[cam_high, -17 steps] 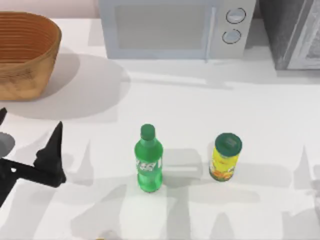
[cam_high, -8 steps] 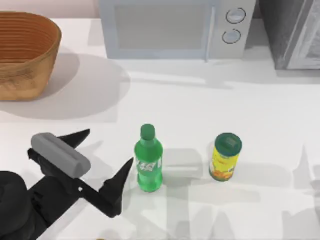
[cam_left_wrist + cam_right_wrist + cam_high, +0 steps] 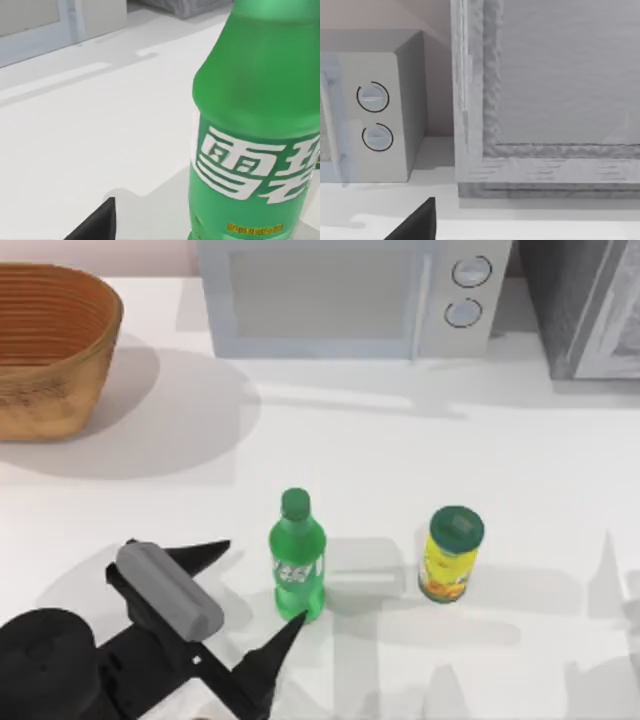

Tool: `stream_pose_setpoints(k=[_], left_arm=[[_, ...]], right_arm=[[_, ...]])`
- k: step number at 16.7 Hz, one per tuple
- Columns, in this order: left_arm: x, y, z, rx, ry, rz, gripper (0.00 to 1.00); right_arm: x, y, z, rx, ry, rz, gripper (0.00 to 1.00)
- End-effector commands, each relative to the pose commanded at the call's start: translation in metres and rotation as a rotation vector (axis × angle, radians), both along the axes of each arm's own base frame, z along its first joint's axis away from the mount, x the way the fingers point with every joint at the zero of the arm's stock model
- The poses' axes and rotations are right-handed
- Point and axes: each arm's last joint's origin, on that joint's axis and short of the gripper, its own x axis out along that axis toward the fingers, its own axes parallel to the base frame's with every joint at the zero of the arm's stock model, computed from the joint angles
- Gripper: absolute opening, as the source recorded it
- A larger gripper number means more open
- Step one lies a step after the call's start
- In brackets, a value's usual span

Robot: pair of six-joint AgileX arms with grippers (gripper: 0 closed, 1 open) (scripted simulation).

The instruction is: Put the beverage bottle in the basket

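- The basket [image 3: 50, 345], woven and light brown, sits at the far left corner of the table [image 3: 400, 460], well apart from everything else.
- The left gripper [image 3: 262, 590] reaches in from the near left edge with its two dark fingers spread wide; one fingertip [image 3: 210, 553] lies left of the beverage bottle, the other ends just beside the bottle's base on the near side. Nothing is held between them.
- The beverage bottle [image 3: 296, 560] stands upright near the middle of the table, cap on. In the left wrist view the bottle [image 3: 255, 120] looms close, and its green label carries large white Chinese characters plus a small yellow strip of print too fine to read.
- A yellow can [image 3: 451, 555] with a dark green lid stands upright to the bottle's right, apart from it; its label print is unreadable.
- A microwave [image 3: 350, 295] with two round dials stands at the back edge.
- A grey cabinet [image 3: 590, 305] stands to the right of the microwave.
- The right arm is parked; its wrist view shows one dark fingertip [image 3: 415, 222] facing the microwave's dials and the cabinet. I cannot tell whether it is open.
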Motion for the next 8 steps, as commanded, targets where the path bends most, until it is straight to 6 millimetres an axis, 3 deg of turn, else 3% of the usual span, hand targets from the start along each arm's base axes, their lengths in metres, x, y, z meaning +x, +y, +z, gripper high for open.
stream_pose_setpoints(k=[4, 8], left_arm=[[0.002, 0.0, 0.0, -0.002, -0.001, 0.005, 1.0], [0.019, -0.016, -0.003, -0.001, -0.001, 0.0, 1.0]], right_arm=[[0.0, 0.0, 0.0, 0.0, 0.0, 0.0, 1.0], [0.0, 0.0, 0.0, 0.0, 0.0, 0.0, 1.0]])
